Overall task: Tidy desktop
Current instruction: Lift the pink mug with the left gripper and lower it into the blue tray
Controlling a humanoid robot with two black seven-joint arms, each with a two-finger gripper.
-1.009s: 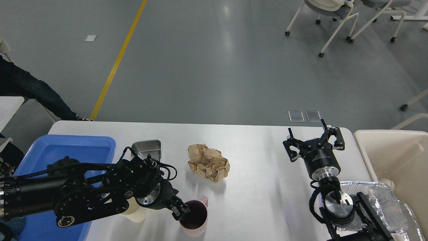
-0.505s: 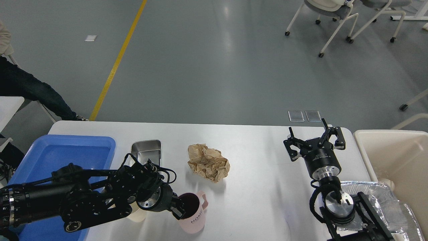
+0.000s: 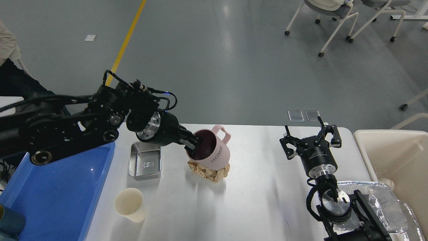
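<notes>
The white-grey desktop (image 3: 260, 197) fills the lower middle of the head view. My left gripper (image 3: 191, 144) is shut on the rim of a pink mug (image 3: 214, 151) with a dark inside and holds it tilted in the air above a crumpled brown paper ball (image 3: 210, 172). My right gripper (image 3: 310, 139) is open and empty above the right part of the desktop. A cream paper cup (image 3: 130, 205) stands near the front left. A small steel tray (image 3: 145, 164) lies left of the paper ball.
A blue plastic tray (image 3: 57, 197) lies at the left edge. A beige bin (image 3: 398, 160) stands at the right. Crumpled foil (image 3: 384, 201) lies at the front right by my right arm. Chairs stand on the floor beyond.
My left arm has lifted the pink mug from the front of the desktop, up and away, to above the paper ball. The paper cup is now uncovered. The right gripper has barely moved.
</notes>
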